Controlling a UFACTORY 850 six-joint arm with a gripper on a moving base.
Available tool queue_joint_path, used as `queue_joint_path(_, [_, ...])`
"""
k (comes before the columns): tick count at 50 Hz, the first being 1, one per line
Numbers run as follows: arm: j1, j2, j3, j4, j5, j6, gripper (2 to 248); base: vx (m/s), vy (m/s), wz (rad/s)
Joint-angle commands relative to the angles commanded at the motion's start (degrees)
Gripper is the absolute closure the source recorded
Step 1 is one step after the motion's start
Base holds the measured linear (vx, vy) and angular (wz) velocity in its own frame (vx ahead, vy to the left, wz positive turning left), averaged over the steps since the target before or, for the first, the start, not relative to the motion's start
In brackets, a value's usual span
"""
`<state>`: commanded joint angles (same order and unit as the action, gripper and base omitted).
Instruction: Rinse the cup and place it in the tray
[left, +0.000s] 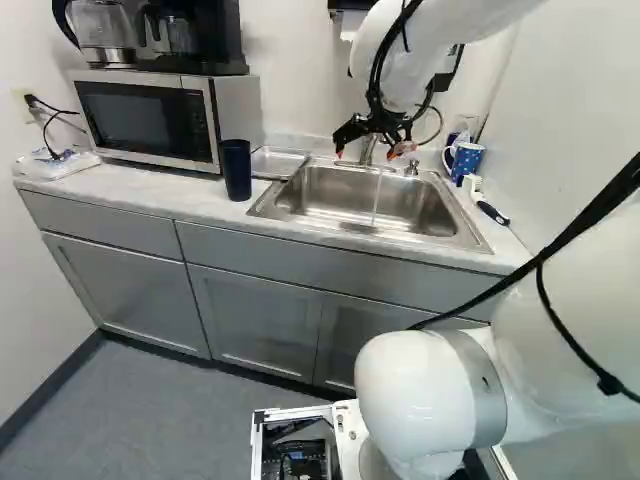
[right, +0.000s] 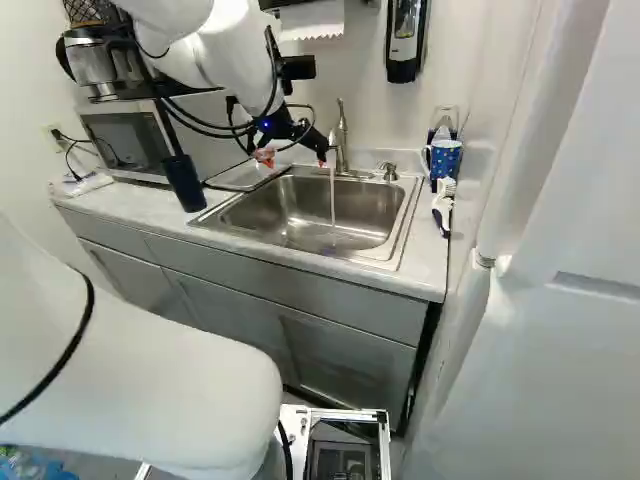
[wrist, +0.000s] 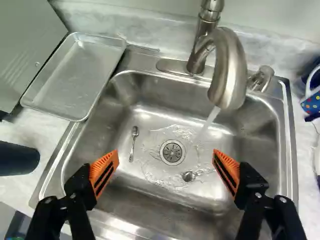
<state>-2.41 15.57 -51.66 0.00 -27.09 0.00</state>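
While the water is running: a thin clear stream (wrist: 209, 119) is let down from the curved brushed-steel tap (wrist: 230, 75) into the stainless-steel sink (wrist: 260, 130), so that part can be counted as done.
Cup: the tall dark blue tumbler (left: 236, 170), taken to be the one meant, is seen upright on the pale marbled countertop (left: 130, 186), left of centre in the upper half of the left base view. Whether it has been rinsed cannot be told; rinsing is judged to be left.
Tray: the shallow silver metal tray (wrist: 72, 75) is set beside the sink, just right of the cup in the left base view. No cup is placed in it, so the final step is left too.
Gripper: the black two-fingered gripper with orange pads (wrist: 166, 156) is spread wide above the sink; nothing is pinched or touched. The cup is yet to be grasped, it is judged.
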Motion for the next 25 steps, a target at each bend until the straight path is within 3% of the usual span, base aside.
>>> queue_joint_path(25, [5.54, -1.46, -1.25, 0.0, -0.59, 0.0, 3, 0.0, 0.0, 0.0])
